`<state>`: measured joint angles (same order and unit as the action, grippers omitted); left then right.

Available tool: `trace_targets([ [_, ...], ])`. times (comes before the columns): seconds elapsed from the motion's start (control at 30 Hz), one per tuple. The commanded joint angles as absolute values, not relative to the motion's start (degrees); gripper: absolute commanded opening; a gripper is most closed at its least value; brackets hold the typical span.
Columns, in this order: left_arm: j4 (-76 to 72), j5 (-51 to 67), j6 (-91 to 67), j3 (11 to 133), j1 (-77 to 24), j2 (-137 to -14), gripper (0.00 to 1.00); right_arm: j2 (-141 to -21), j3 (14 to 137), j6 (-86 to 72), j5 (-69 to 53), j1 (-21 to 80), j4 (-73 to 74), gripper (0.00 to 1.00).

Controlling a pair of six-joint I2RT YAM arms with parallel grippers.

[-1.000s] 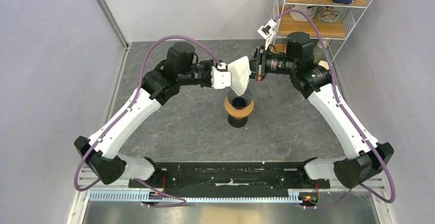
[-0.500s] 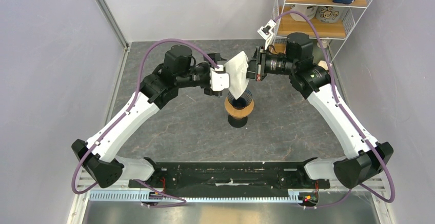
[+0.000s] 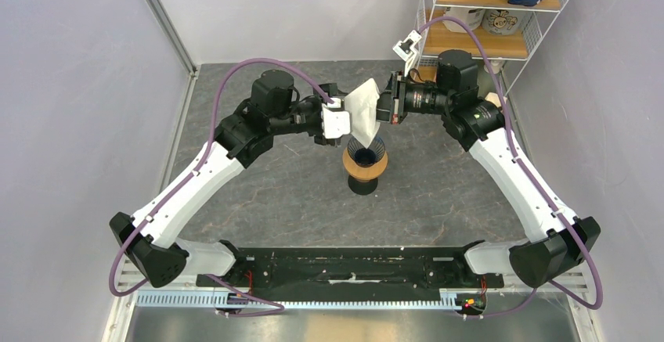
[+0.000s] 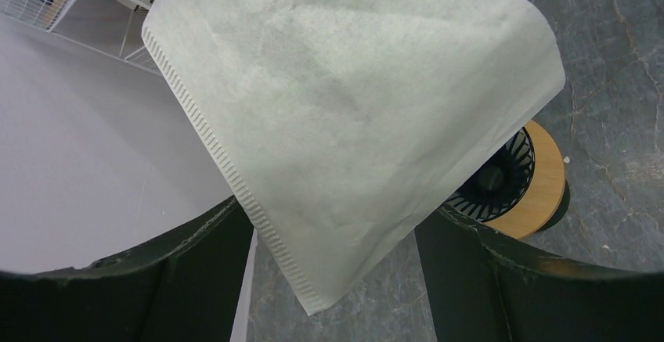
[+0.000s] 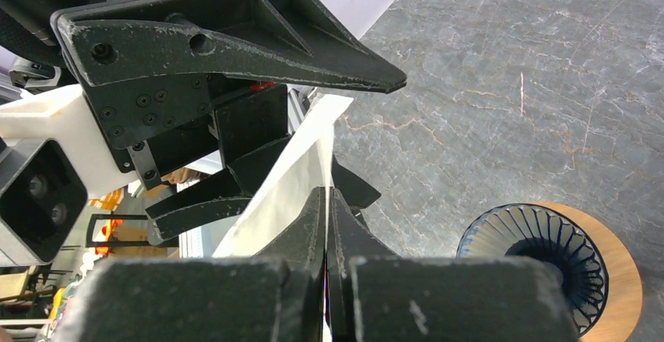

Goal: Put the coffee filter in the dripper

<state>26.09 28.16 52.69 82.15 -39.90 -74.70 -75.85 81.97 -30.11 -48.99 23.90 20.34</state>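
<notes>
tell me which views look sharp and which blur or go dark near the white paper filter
Top external: even soft light, all sharp. Left wrist: thin white paper coffee filter crisp, left gripper dark and blurred at the bottom edge. Right wrist: dark-blue ribbed dripper sharp, right gripper soft up close.

My arms (image 3: 196, 184) are white shells with black joints and black bases (image 3: 156, 252), each trailed by a purple cable (image 3: 270, 59). My claw fingers (image 5: 235, 45) are matte black wedges studded with small screws, behind a white camera block (image 3: 337, 120).
</notes>
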Motion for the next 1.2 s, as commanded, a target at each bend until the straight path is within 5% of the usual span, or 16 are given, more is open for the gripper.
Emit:
trace_targets([
  [0.0,24.96,30.94,49.5,84.6,-40.17,-73.99,0.78,-74.84,81.83,-27.96,-48.87,24.21,20.01,0.0],
  [0.4,25.92,33.11,47.22,84.42,-40.17,-73.61,0.55,-73.88,81.39,-24.23,-50.02,24.21,20.2,0.0],
  [0.53,26.02,34.0,47.25,83.81,-40.17,-73.18,0.47,-73.61,81.52,-23.33,-50.27,24.22,20.28,0.2],
  [0.77,27.22,35.55,47.85,83.32,-40.17,-72.61,0.44,-73.42,82.26,-21.24,-49.97,24.26,20.68,0.38],
  [1.17,29.4,36.69,47.39,83.33,-40.17,-73.03,0.44,-72.26,83.92,-16.08,-52.27,24.25,20.63,0.53],
])
